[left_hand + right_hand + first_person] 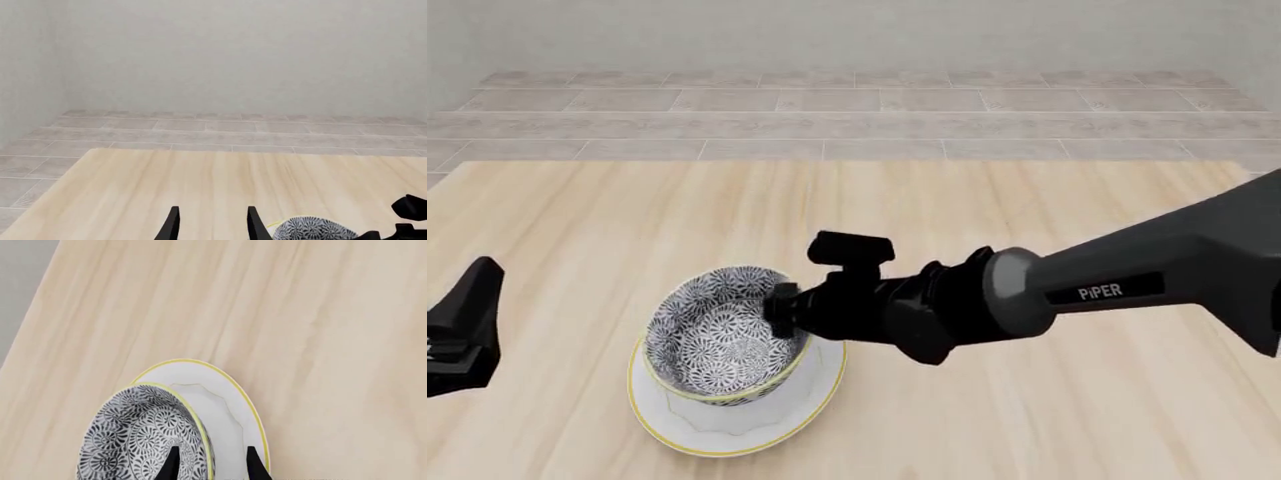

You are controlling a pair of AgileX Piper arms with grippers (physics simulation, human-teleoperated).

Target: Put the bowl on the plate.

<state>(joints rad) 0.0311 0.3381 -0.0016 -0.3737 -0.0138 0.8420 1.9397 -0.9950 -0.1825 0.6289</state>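
**Bowl on plate, right tool straddling its rim**

Low and left of centre in the front view, the bowl (723,335) sits on the plate (777,422), tipped a little so its patterned inside faces the camera. The plate lies flat on the worktop (988,210), its yellow-edged rim showing below and to the right of the bowl.

From the right edge of that frame the right arm (1121,280) reaches across to the bowl's right side, and the right tool (785,310) meets the bowl at its rim. In the right wrist view the two dark fingertips (172,462) appear at the bottom edge, one over the bowl's patterned inside and the other outside its wall over the white plate; the tool (209,464) is narrowly parted with the rim between the tips. Whether the pads actually press the wall cannot be told.

At the lower left edge of the front view the left tool (465,335) hangs above the worktop, apart from the plate. Its wrist view shows the fingers (173,225) parted with only bare worktop between them, and a piece of the bowl (310,230) at the bottom right of that frame.
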